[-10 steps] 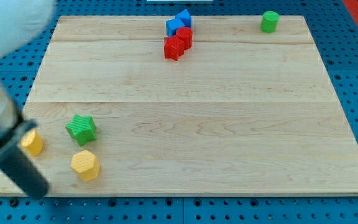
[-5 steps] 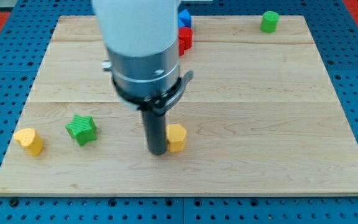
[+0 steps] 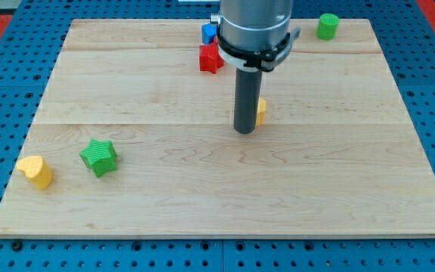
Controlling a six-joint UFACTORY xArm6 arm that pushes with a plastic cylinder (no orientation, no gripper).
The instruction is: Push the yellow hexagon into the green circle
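Yellow hexagon (image 3: pixel 260 111) mostly hidden behind my tip (image 3: pixel 244 131), touching; rod holds nothing. Off-centre push risks slipping past green circle (image 3: pixel 327 26).

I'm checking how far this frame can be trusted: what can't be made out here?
- Yellow hexagon: mostly hidden behind the rod in the camera view; its shape is unreadable, and contact with my tip is unclear.
- Blue block: partly covered by the arm; shape unclear.
- Red block: right side hidden by the arm.
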